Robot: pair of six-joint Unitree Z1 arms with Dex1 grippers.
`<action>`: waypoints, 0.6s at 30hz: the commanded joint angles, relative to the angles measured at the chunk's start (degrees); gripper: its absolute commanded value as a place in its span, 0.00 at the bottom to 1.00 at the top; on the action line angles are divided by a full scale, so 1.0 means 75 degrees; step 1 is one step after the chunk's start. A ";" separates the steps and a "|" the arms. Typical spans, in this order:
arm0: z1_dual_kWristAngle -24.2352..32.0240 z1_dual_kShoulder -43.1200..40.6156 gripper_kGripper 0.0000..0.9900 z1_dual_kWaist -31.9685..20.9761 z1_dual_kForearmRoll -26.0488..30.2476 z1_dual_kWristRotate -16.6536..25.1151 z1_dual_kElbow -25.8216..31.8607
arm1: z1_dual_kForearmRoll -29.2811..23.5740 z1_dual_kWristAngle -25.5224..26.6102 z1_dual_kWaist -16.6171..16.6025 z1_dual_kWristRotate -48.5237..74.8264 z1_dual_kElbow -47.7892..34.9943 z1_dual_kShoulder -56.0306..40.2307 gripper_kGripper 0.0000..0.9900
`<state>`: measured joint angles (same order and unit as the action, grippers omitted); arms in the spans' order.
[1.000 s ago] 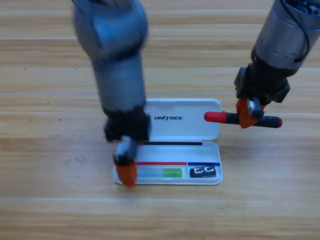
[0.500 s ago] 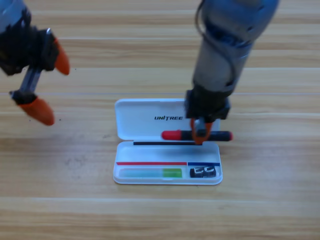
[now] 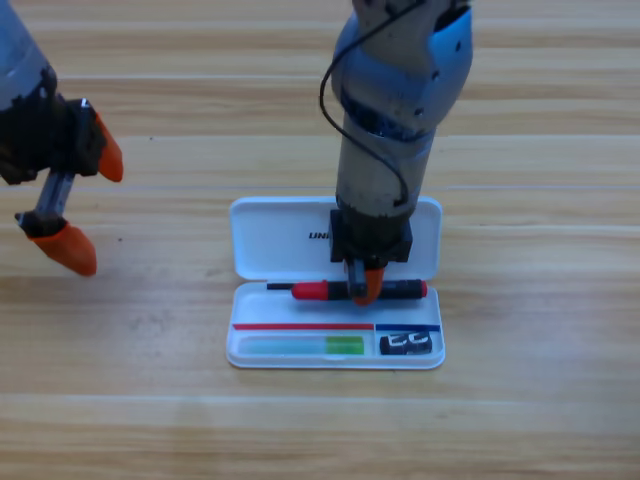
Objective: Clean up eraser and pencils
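Over the middle of the white case (image 3: 262, 232), your right gripper (image 3: 366, 287) pointed straight down and was clamped on the black pencil with the red end (image 3: 322, 291), gripping it near its middle. That pencil lay level, red end to the left, just above the back edge of the case's lower tray, close to the hinge line; whether it touched the tray you could not have told from this view. Down in the tray, the light green pencil (image 3: 305, 346) lay flat along the front, its paler end to the left. Beside it, at the tray's right end, sat the eraser (image 3: 406, 344), dark with white curved marks on its face. The case's lid stood open behind the tray, lying flat on the wooden table (image 3: 540, 400), partly hidden by your right arm. Your left gripper (image 3: 85, 205) waited well apart at the picture's left edge, its two orange jaws spread wide with nothing between them.
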<state>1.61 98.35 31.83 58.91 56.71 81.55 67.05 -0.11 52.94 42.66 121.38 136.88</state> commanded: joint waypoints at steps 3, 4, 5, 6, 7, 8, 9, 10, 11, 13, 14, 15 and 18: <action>0.0055 0.0387 1.00 -0.0154 -0.0120 -0.0014 -0.0233 | 0.0130 0.0003 0.0242 -0.0298 -0.0012 0.0277 0.95; 0.0055 0.0387 1.00 -0.0154 -0.0120 -0.0014 -0.0244 | 0.0130 0.0074 0.0254 -0.0298 -0.0047 0.0148 0.96; 0.0055 0.0387 1.00 -0.0154 -0.0120 -0.0014 -0.0244 | 0.0130 0.0156 0.0266 -0.0298 -0.0082 0.0007 0.97; 0.0055 0.0387 1.00 -0.0166 -0.0120 -0.0003 -0.0256 | 0.0130 0.0238 0.0277 -0.0298 -0.0129 -0.0169 0.97; 0.0055 0.0387 1.00 -0.0177 -0.0120 -0.0003 -0.0256 | 0.0130 0.0413 0.0277 -0.0298 -0.0176 -0.0368 0.97; 0.0055 0.0387 1.00 -0.0189 -0.0120 0.0009 -0.0279 | 0.0130 0.0577 0.0277 -0.0298 -0.0246 -0.0602 0.97; 0.0055 0.0387 1.00 -0.0224 -0.0120 0.0009 -0.0279 | 0.0130 0.0777 0.0277 -0.0298 -0.0340 -0.0872 0.97; 0.0055 0.0375 1.00 -0.0248 -0.0120 0.0033 -0.0279 | 0.0118 0.1034 0.0277 -0.0298 -0.0434 -0.1165 0.97; 0.0043 0.0363 1.00 -0.0271 -0.0120 0.0068 -0.0279 | 0.0118 0.1351 0.0277 -0.0298 -0.0562 -0.1481 0.97; 0.0043 0.0305 1.00 -0.0365 -0.0120 0.0115 -0.0186 | 0.0071 0.1960 0.0277 -0.0298 -0.0891 -0.2137 0.97; 0.0055 0.0293 1.00 -0.0423 -0.0120 0.0138 -0.0115 | -0.0011 0.2277 0.0266 -0.0298 -0.1125 -0.2489 0.97; 0.0055 0.0293 1.00 -0.0494 -0.0120 0.0138 0.0002 | -0.0186 0.2570 0.0242 -0.0298 -0.1453 -0.2852 0.97; 0.0172 0.0340 0.99 -0.0798 -0.0190 0.0208 0.0482 | -0.1241 0.3167 0.0113 -0.0509 -0.2684 -0.3966 0.97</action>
<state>1.61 99.22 30.01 58.73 57.31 81.28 65.70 18.45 53.36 40.57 111.30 120.58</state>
